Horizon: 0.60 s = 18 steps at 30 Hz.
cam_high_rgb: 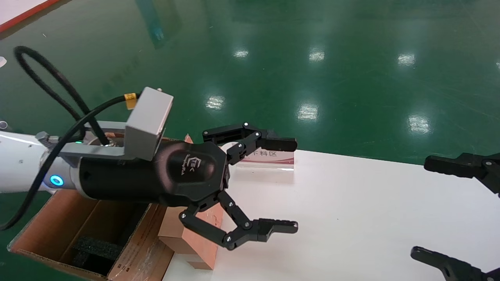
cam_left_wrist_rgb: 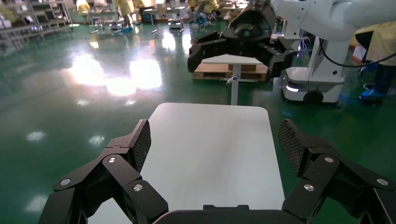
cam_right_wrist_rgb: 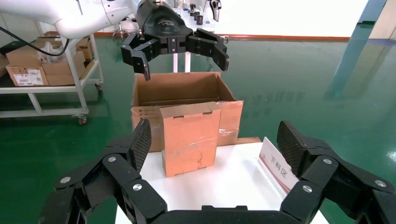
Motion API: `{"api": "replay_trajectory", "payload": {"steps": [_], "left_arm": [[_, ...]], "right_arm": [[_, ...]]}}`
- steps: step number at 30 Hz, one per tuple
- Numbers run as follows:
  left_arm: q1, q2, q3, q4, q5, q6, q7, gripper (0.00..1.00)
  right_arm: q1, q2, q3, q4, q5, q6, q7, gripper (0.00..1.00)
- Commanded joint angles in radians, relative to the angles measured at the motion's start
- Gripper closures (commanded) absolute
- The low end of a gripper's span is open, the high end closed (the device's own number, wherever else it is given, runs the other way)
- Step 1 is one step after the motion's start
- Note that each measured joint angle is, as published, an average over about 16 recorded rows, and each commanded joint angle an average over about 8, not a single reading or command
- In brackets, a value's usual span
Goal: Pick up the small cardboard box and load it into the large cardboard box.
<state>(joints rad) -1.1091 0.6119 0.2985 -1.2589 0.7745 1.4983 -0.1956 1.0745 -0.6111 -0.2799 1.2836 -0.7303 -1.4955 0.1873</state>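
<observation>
The small cardboard box (cam_right_wrist_rgb: 190,137) stands upright on its edge at the left end of the white table (cam_high_rgb: 351,218). It rests against the side of the large cardboard box (cam_right_wrist_rgb: 182,91). In the head view, the small cardboard box (cam_high_rgb: 191,234) is partly hidden behind my left gripper. The large cardboard box (cam_high_rgb: 58,222) sits open beyond the table's left end, with black foam (cam_high_rgb: 93,249) inside. My left gripper (cam_high_rgb: 293,185) hovers above both boxes, open and empty, and appears as the left gripper (cam_right_wrist_rgb: 175,44) in the right wrist view. My right gripper (cam_high_rgb: 421,207) is open over the table's right side, facing the small box.
A white sign with red characters (cam_high_rgb: 269,156) stands at the table's far edge near the boxes. A white trolley with brown cartons (cam_right_wrist_rgb: 46,70) stands on the green floor past the large box. Another white robot base (cam_left_wrist_rgb: 322,46) stands beyond the table's right end.
</observation>
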Motion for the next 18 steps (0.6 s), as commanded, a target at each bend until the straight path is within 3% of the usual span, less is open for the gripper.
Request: {"api": "replay_trajectory", "payload": {"steps": [1,6,13,18], "left_arm": [[-0.002,0.001,0.002,0.008,0.002,-0.001,-0.002,0.0],[-0.065,-0.033,0.044,-0.014,0.082,0.032,-0.03,0.0],[-0.09,-0.12,0.15,-0.108,0.038,0.078,-0.078,0.0],[-0.196,-0.133,0.251,-0.108,0.078,0.077,-0.142,0.0]], "right_arm": [[0.0,0.0,0.0,0.0,0.0,0.0,0.0,0.0],[0.0,0.0,-0.001,0.0,0.0,0.0,0.0,0.0],[0.001,0.0,-0.001,-0.001,0.001,0.0,-0.001,0.0],[0.001,0.0,-0.002,-0.001,0.001,0.0,-0.001,0.0]]}}
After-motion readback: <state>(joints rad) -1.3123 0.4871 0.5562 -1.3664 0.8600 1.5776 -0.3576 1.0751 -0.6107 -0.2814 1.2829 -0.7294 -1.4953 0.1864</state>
